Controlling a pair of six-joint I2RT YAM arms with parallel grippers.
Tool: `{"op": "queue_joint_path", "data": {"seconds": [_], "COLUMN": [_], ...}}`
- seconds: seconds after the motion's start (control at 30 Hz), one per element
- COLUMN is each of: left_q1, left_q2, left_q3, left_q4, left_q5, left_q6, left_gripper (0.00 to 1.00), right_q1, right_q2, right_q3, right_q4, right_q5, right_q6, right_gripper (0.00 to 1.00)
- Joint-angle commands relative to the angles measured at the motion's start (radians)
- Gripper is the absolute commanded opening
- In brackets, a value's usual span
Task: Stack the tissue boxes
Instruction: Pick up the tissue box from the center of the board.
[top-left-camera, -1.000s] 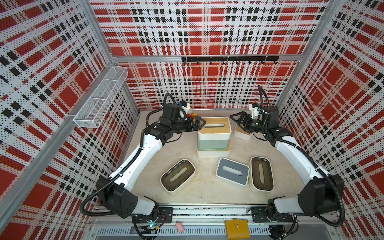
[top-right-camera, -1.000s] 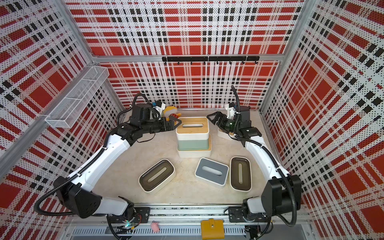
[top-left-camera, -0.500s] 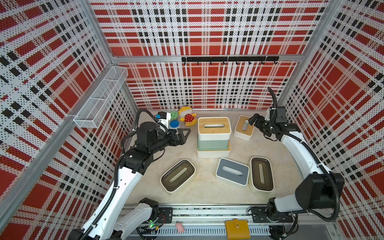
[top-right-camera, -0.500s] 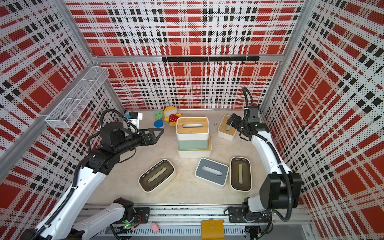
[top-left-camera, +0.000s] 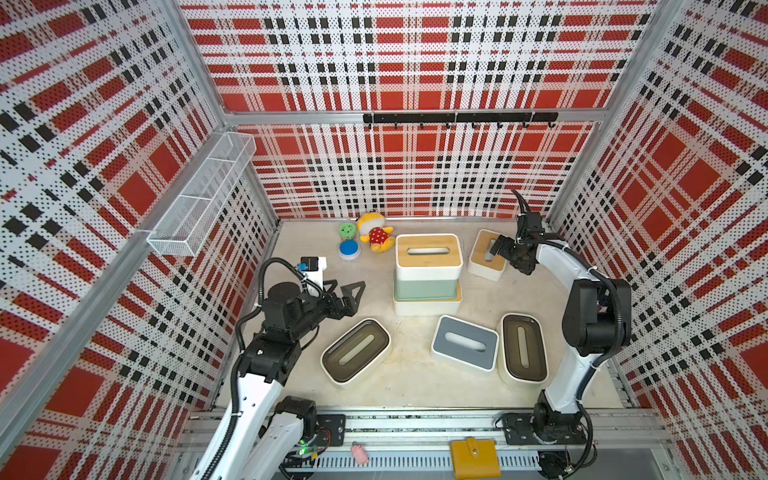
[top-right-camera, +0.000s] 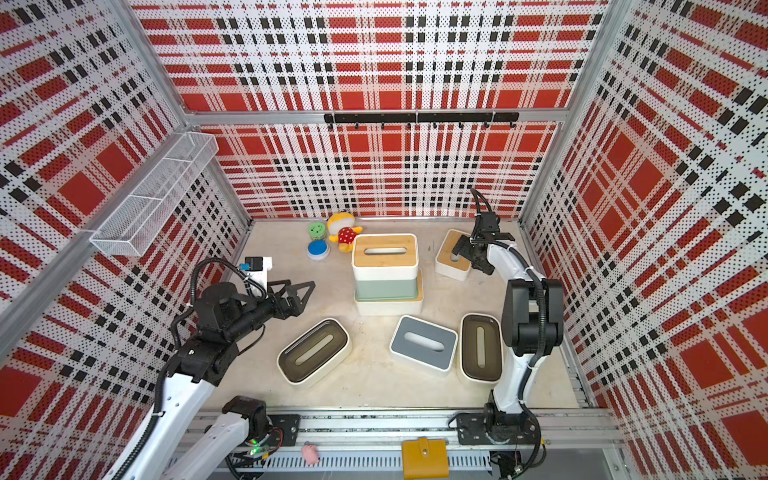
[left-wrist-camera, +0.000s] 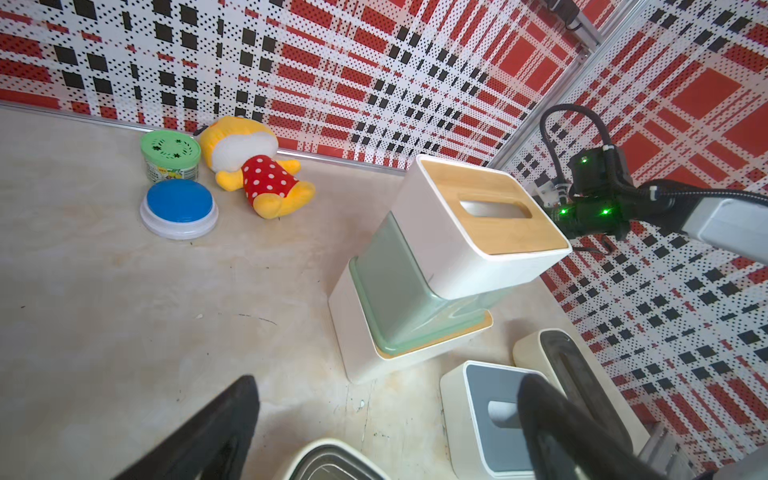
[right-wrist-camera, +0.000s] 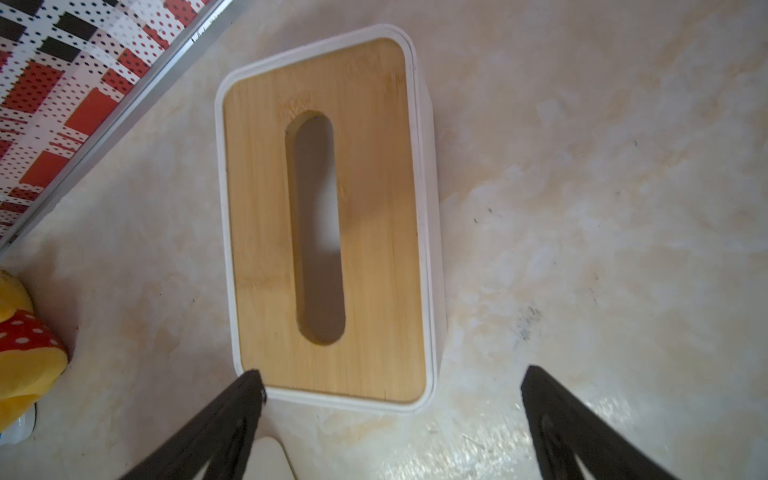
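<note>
Bamboo-topped stack (top-left-camera: 428, 270) of three tissue boxes on a beige table (top-left-camera: 415, 386) — four more lie loose.

Top to bottom: a white bamboo-lidded box (top-left-camera: 428, 253), a pale-green box (top-left-camera: 426, 287), a wider white box (top-left-camera: 428, 306). In front lie a brown-lidded box (top-left-camera: 355, 351), a grey-lidded box (top-left-camera: 464, 343) and a second brown-lidded box (top-left-camera: 522, 353). The right gripper (top-left-camera: 503, 252), jaws spread wide, hovers over a small bamboo-lidded box (right-wrist-camera: 324, 224) by the back right corner — not gripping it. The left gripper (top-left-camera: 345, 287), jaws equally wide, hangs left of the stack, empty.
</note>
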Motion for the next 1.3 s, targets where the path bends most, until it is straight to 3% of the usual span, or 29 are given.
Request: {"op": "queue_joint_path", "data": {"seconds": [0.0,0.23,0.87,1.27], "left_q1": [0.015,0.053,0.074,0.085], "left_q2": [0.011,0.012,0.061,0.084], "left_q3": [0.005,-0.009,-0.021,-0.021], "left_q4": [0.075,0.109,0.157,0.172], "left_q5": [0.047,0.086,0.173,0.208], "left_q6": [0.016,-0.010,-0.043,-0.056], "left_gripper": [0.99,0.99,0.99,0.99], "right_q1": [-0.004,-0.007,-0.010,-0.007], "right_q2": [0.049,0.124,0.235,0.258], "right_q3": [0.058,0.100,0.140,0.144], "right_q4": [0.022,0.000,-0.006,-0.001], "right_q5": [0.026,0.065,0.033,0.030], "right_q6": [-0.016,-0.001,-0.021,-0.036], "right_gripper": [1.00,0.97,0.69,0.60]}}
